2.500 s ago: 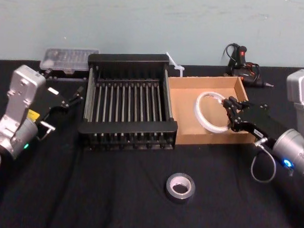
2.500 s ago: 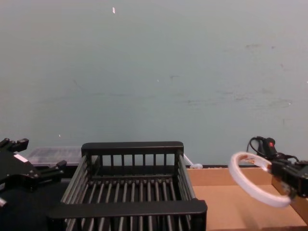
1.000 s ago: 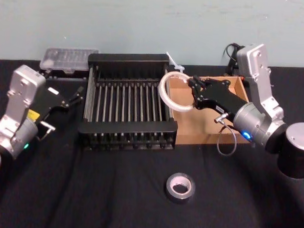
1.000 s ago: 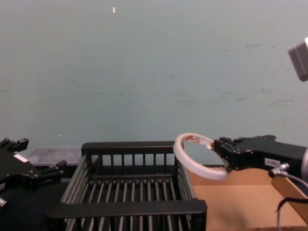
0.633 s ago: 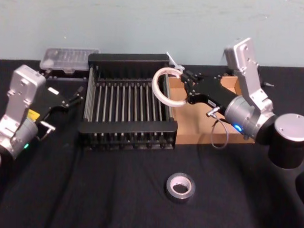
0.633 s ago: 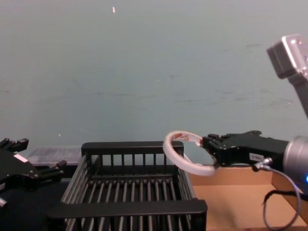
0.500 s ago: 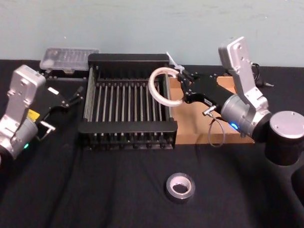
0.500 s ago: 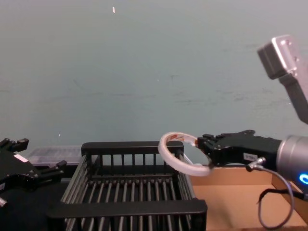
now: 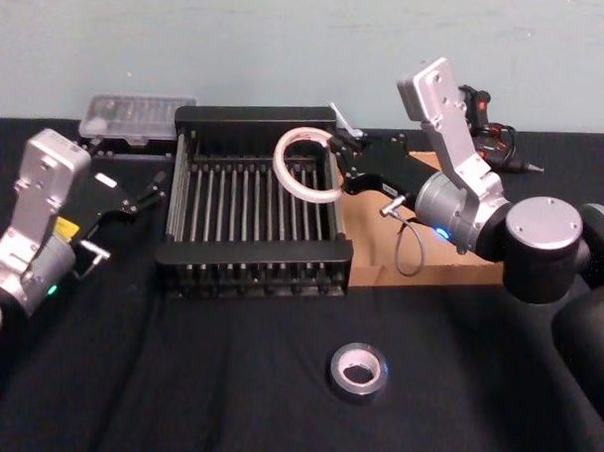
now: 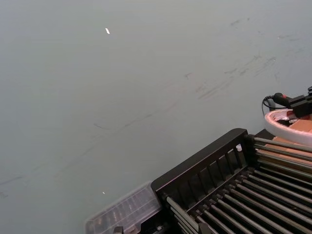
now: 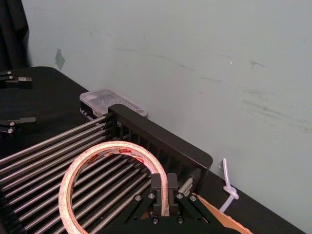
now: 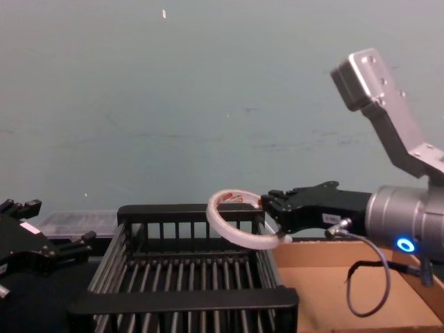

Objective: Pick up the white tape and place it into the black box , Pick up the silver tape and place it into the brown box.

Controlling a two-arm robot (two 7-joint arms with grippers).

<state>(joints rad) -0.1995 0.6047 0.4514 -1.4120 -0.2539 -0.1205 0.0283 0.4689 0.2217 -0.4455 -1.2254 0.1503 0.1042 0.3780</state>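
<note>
My right gripper [image 9: 335,178] is shut on the rim of the white tape [image 9: 280,176], a thin ring with red print [image 11: 114,146]. It holds the ring tilted in the air over the right rear part of the black box [image 9: 251,252], above the bars [image 12: 239,240]. The silver tape [image 9: 357,372] lies flat on the black cloth in front of the boxes. The brown box [image 9: 459,271] stands right of the black box and is largely covered by my right arm. My left gripper [image 9: 149,191] hangs open, left of the black box.
A clear plastic case [image 9: 137,116] lies behind the black box at the left. A black hand tool with cable [image 9: 479,118] and a white zip tie [image 9: 350,135] sit at the back right. Open black cloth surrounds the silver tape.
My right gripper has carried the white tape leftward from above the brown box to above the black box. The left arm and the silver tape have stayed still.
</note>
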